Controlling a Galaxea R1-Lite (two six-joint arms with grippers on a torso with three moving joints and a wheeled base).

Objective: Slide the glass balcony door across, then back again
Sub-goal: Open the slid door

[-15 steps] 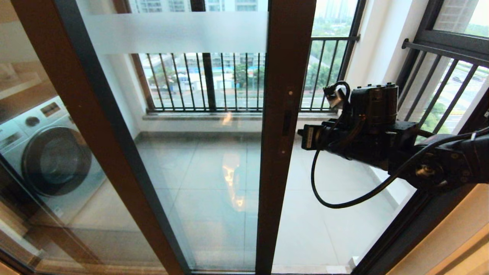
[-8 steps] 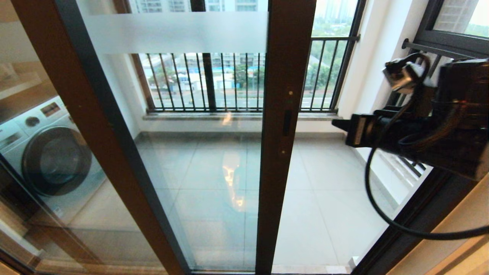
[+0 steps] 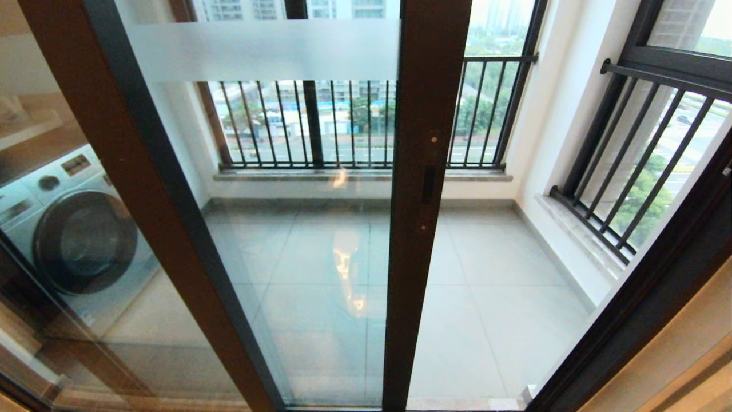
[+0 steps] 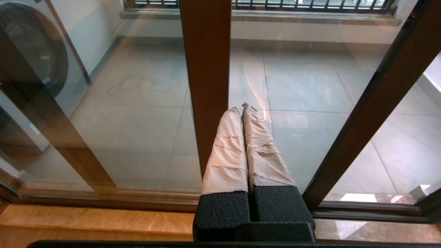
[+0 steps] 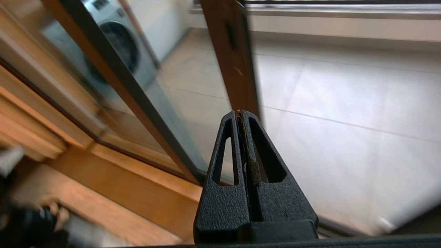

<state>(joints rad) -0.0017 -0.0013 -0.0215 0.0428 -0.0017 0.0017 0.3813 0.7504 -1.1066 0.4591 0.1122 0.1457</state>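
Note:
The glass balcony door [image 3: 320, 240] stands part way across, with a frosted band [image 3: 263, 50] near its top. Its brown stile [image 3: 426, 171] carries a small handle slot [image 3: 429, 184]. To the right of the stile the doorway is open onto the balcony floor. Neither arm shows in the head view. In the right wrist view my right gripper [image 5: 240, 112] is shut and empty, low and back from the stile [image 5: 237, 69] and its slot [image 5: 231, 34]. My left gripper [image 4: 241, 106], with tape-wrapped fingers, is shut and empty, parked low before the glass.
A second brown-framed glass panel [image 3: 74, 171] on the left shows a white washing machine [image 3: 74, 229] behind it. Black railings [image 3: 629, 160] line the balcony's far and right sides. The dark door frame [image 3: 646, 303] bounds the opening on the right, above a wooden sill [image 4: 86, 220].
My right arm has drawn back to the right, away from the stile, and left the head view. The door has not moved.

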